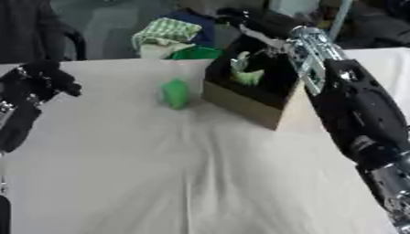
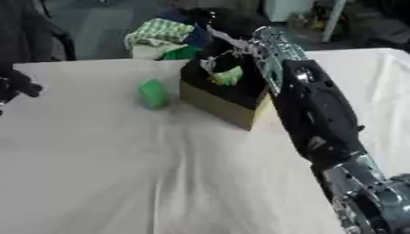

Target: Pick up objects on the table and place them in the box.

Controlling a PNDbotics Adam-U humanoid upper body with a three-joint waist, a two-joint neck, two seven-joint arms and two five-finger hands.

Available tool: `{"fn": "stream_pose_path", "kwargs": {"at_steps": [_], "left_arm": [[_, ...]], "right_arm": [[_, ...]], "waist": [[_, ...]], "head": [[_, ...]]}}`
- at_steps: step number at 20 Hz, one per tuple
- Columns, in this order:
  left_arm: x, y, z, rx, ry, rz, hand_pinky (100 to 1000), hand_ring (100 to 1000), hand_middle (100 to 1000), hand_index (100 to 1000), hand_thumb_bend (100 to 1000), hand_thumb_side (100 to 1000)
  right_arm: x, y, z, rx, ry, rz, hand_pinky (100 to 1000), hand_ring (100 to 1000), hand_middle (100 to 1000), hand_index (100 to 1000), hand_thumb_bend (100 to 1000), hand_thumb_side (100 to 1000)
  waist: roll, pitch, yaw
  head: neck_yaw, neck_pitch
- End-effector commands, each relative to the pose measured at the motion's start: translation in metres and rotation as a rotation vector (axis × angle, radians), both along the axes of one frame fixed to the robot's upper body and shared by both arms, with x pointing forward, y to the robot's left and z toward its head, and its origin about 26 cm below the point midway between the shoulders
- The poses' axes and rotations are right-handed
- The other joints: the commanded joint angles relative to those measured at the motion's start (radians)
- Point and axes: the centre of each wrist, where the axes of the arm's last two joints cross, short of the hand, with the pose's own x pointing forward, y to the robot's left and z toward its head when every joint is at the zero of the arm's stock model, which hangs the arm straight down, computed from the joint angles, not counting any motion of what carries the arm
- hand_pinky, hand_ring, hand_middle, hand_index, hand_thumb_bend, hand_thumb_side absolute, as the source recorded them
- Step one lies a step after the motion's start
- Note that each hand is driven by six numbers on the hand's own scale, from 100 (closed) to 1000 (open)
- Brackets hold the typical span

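The table [image 1: 160, 173], draped in a pale creased cloth, fills most of the view, and the box [image 1: 248, 98] stands on its far half, a little to the robot's right of the middle; everything below is placed from that box. The right arm [image 1: 360, 109], black with silver joints, runs from the lower right corner up along the box's right side and bends over its far rim; the right hand [image 1: 240, 20] hangs above the box's far left corner, dark against a dark background, so whether its fingers are straight or curled cannot be told. The box itself is tan cardboard on the outside and black within, its nearest corner pointing toward the camera; pale green things [image 1: 244, 73] lie inside it near the middle, their shape too blurred to name. The left hand [image 1: 44, 80] shows well to the left of the box, at the view's left edge, raised over the cloth with its fingers curled and nothing seen in them. Beyond the box, past the table's far edge, sits a heap of green-and-white checked cloth [image 1: 168, 32]. Just beside the box's left wall, apart from it, a small green object [image 1: 175, 93] rests on the cloth; its outline is rounded and soft.
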Motion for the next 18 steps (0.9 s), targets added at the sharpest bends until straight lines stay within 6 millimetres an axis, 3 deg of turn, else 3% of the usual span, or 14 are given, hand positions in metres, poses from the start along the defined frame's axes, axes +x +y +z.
{"fn": "stream_pose_path", "kwargs": {"at_steps": [1, 6, 18], "left_arm": [[-0.001, -0.011, 0.014, -0.003, -0.047, -0.049, 814, 660, 685, 861, 100, 715], [-0.003, -0.024, 0.022, -0.026, -0.062, -0.1, 813, 660, 683, 861, 100, 710], [-0.005, -0.03, 0.028, -0.024, -0.076, -0.131, 813, 654, 662, 862, 100, 712]], "right_arm": [[-0.002, 0.012, 0.011, -0.022, 0.007, 0.019, 996, 1000, 1000, 1000, 100, 456], [0.001, 0.018, -0.009, -0.105, 0.091, -0.007, 1000, 1000, 1000, 1000, 100, 521], [0.003, 0.02, -0.029, -0.305, 0.127, -0.058, 1000, 1000, 1000, 1000, 100, 531]], "waist": [[0.0, -0.02, 0.018], [-0.006, -0.015, 0.057], [-0.004, 0.002, 0.088]], "head": [[-0.015, -0.006], [-0.027, -0.009], [-0.054, -0.018]]}}
